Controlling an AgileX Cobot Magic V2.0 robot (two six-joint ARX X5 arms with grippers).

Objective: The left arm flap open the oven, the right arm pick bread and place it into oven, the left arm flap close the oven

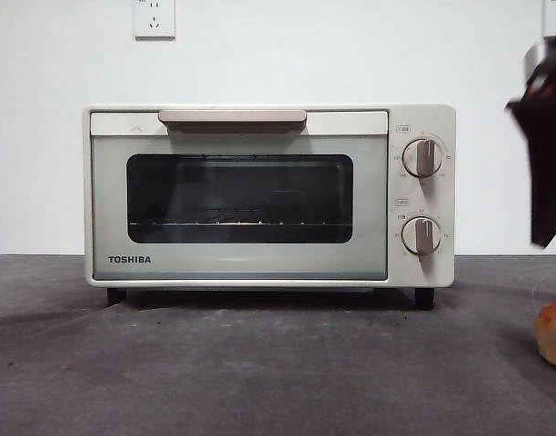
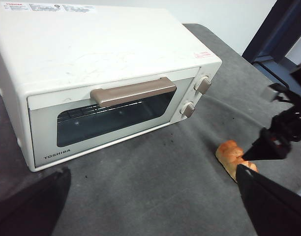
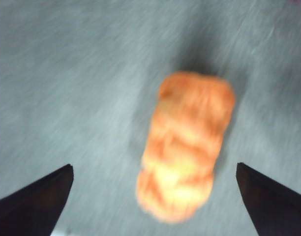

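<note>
Oven door shut while the right end effector already hangs over the bread

The oven [image 1: 269, 195] stands on the grey worktop [image 1: 214, 372] with its door closed and the handle [image 1: 233, 117] untouched. The bread [image 2: 232, 156] lies on the worktop, beside the knob end of the oven. The right end effector [image 3: 154, 196] hovers above it, jaws wide open and holding nothing. The left end effector [image 2: 150, 201] is also open and empty, facing the door. The risk, I think: if the bread is lifted before the door is flapped down, it meets the glass, or both arms crowd the same front.
</note>
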